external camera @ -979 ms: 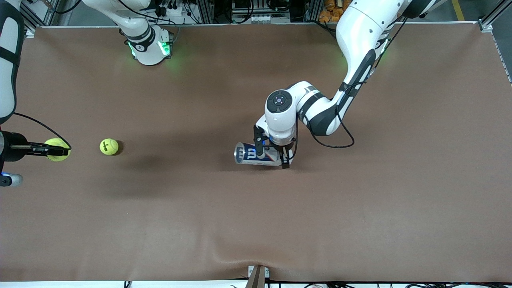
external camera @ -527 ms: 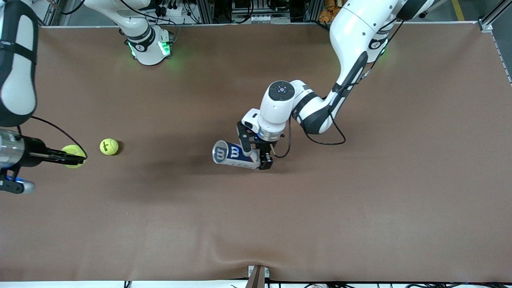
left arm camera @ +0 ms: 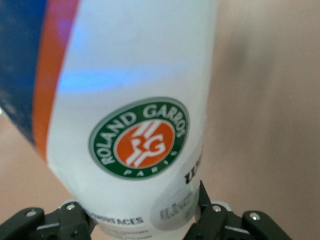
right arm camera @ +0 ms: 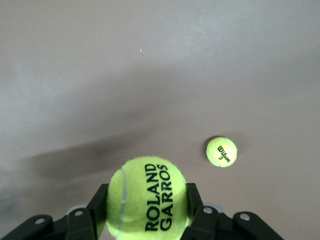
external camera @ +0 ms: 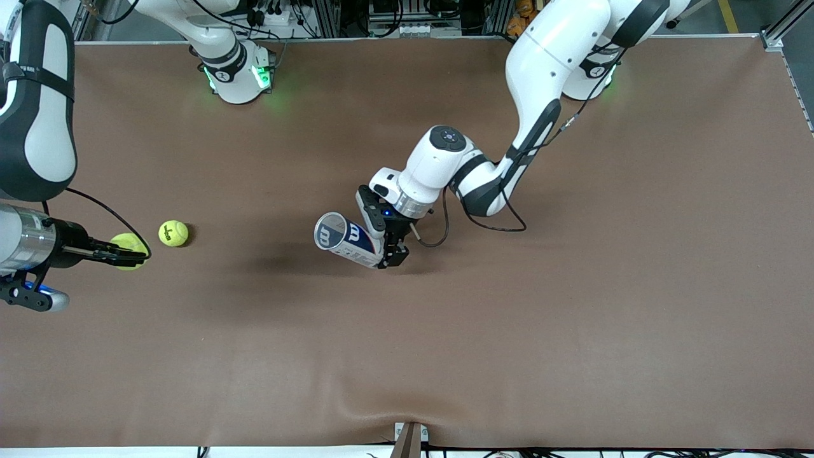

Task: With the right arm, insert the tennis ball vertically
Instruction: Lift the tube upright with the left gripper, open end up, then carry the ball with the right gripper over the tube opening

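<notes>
My right gripper (external camera: pixel 127 254) is shut on a yellow tennis ball (external camera: pixel 130 243) marked Roland Garros (right arm camera: pixel 147 197) and holds it above the mat at the right arm's end of the table. A second yellow tennis ball (external camera: pixel 173 233) lies on the mat beside it and also shows in the right wrist view (right arm camera: pixel 221 151). My left gripper (external camera: pixel 388 245) is shut on a white, blue and orange ball can (external camera: pixel 346 238) and holds it tilted above the middle of the table, open mouth toward the right arm's end. The can fills the left wrist view (left arm camera: pixel 130 115).
A brown mat (external camera: pixel 572 286) covers the table. The right arm's base (external camera: pixel 235 70) and the left arm's base (external camera: pixel 591 76) stand along the edge farthest from the front camera. A small bracket (external camera: pixel 410 439) sits at the nearest edge.
My left gripper has lifted the can off the mat, tilted it up and carried it toward the right arm's end. My right gripper has moved with its ball toward the loose ball.
</notes>
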### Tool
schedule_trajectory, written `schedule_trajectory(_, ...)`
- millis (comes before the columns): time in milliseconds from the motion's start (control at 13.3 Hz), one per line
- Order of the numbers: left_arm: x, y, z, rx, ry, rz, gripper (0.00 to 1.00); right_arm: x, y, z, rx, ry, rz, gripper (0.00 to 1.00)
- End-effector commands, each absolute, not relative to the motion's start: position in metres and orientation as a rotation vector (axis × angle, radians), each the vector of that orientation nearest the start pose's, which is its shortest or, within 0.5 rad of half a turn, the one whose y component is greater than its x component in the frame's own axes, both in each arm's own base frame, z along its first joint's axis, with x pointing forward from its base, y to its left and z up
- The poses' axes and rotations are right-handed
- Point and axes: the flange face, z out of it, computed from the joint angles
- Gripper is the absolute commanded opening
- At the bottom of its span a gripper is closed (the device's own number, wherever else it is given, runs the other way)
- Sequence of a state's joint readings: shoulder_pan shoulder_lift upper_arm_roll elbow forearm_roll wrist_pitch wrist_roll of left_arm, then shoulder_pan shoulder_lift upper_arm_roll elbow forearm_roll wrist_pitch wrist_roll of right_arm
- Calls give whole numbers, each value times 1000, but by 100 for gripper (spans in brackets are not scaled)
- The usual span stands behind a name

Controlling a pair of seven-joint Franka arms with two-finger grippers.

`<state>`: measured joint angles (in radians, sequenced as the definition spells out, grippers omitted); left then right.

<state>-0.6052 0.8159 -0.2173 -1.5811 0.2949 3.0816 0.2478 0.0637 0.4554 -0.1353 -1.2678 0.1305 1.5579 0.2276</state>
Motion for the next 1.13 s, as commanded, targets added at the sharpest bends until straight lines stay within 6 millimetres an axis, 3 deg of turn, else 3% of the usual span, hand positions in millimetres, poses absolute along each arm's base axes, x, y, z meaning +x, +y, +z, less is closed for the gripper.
schedule_trajectory(0, 512, -536, 220, -2618, 1760, -1354, 74, 685, -21, 473, -3016, 499, 202, 0)
schedule_trajectory(301, 504, -526, 179, -2659, 1681, -1551, 73, 685, -15, 470, -2996, 495, 220, 0)
schedule_trajectory(452, 500, -521, 156, -2702, 1638, -1552, 74, 686, -3, 471, -2935, 572, 231, 0)
schedule_trajectory(753, 488, -531, 146, -2778, 1577, -1527, 74, 683, 63, 477, -2919, 735, 245, 0)
schedule_trajectory(1055, 477, -537, 133, -2825, 1547, -1491, 75, 672, 147, 478, -2908, 868, 258, 0)
